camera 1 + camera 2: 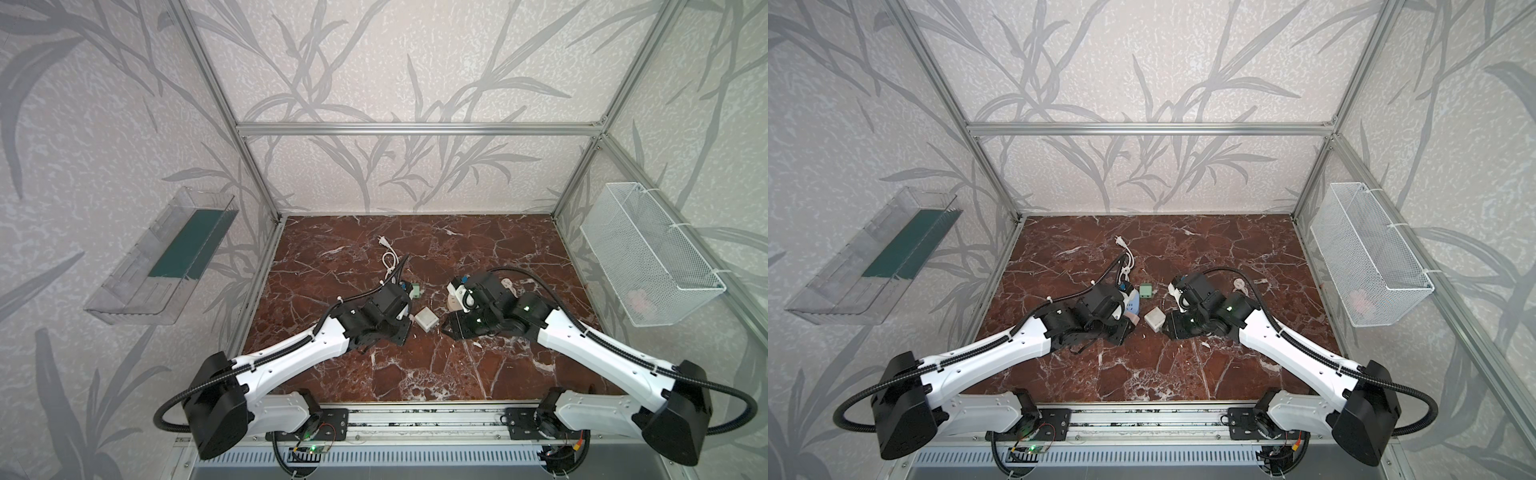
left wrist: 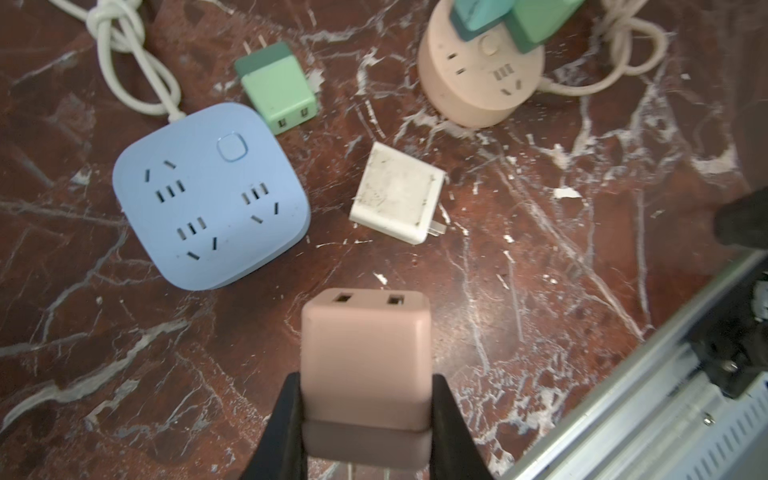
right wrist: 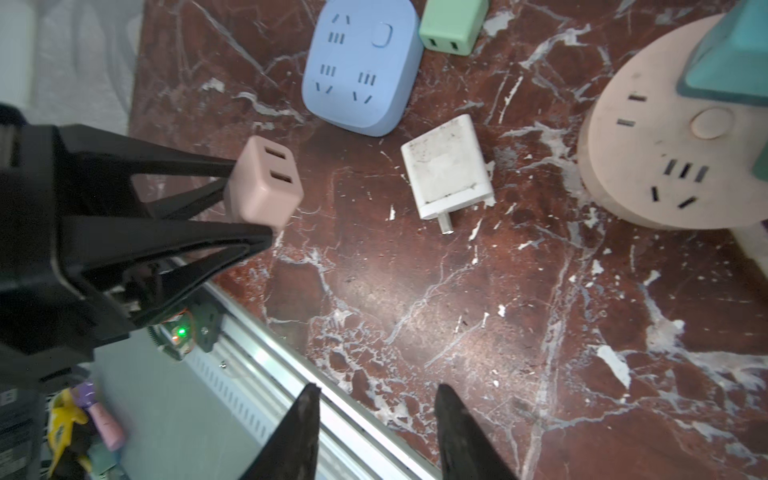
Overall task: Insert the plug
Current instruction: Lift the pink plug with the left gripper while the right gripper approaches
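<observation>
Two arms reach over a glossy red-brown marble tabletop [image 1: 415, 365] veined in white, enclosed by grey leaf-patterned wallpaper [image 1: 374, 62] and an aluminium frame [image 1: 415, 129]. A clear plastic shelf [image 1: 166, 257] and a white wire-mesh basket [image 1: 648, 253] hang on opposite walls. The left gripper [image 2: 365, 386] is clamped on the matte pink, round-cornered plug [image 3: 266, 183], held near but apart from the smooth blue square socket block [image 2: 212, 195]. A scuffed white cube charger [image 2: 397, 193] lies between the arms. The right gripper [image 3: 377, 388] stands with jaws parted, holding nothing.
</observation>
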Tool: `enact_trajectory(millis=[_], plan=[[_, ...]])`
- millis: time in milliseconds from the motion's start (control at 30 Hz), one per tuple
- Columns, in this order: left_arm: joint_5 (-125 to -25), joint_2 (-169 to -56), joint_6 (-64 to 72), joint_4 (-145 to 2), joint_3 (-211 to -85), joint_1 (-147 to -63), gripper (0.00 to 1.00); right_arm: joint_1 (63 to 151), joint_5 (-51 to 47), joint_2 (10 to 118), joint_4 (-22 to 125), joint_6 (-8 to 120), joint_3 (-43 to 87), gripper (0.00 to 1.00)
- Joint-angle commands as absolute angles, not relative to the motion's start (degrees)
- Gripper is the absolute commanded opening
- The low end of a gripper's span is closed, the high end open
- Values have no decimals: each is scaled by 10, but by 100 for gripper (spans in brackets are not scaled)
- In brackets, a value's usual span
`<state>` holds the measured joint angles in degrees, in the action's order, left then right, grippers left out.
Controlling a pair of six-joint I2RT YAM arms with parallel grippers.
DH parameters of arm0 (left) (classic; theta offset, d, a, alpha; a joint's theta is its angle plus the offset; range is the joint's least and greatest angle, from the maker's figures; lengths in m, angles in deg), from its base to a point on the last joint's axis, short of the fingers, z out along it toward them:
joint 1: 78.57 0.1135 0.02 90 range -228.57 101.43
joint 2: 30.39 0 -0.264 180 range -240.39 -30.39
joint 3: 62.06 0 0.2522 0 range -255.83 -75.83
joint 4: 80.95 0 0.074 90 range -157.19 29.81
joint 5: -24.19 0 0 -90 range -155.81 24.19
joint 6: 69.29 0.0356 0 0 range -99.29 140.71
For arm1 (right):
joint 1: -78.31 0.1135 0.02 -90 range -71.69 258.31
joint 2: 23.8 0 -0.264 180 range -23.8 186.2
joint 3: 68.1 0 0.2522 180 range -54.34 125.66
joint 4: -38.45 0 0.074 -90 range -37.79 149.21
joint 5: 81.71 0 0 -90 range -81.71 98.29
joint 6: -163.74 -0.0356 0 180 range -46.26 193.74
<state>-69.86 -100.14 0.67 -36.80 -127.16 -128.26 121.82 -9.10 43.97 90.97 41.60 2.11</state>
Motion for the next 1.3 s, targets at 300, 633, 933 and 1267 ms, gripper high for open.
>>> enact_trajectory(millis=[300,633,933,1267], plan=[[-748,-925,78,-377,-1262,-1317,0,1188,-263,441,878,338,33,56],[-738,-922,85,-377,-1269,-1346,0,1177,-327,471,779,276,10,53],[-729,-925,86,-381,-1278,-1363,0,1176,-351,505,749,266,9,47],[-717,-921,84,-381,-1286,-1374,0,1176,-383,518,713,242,-19,45]])
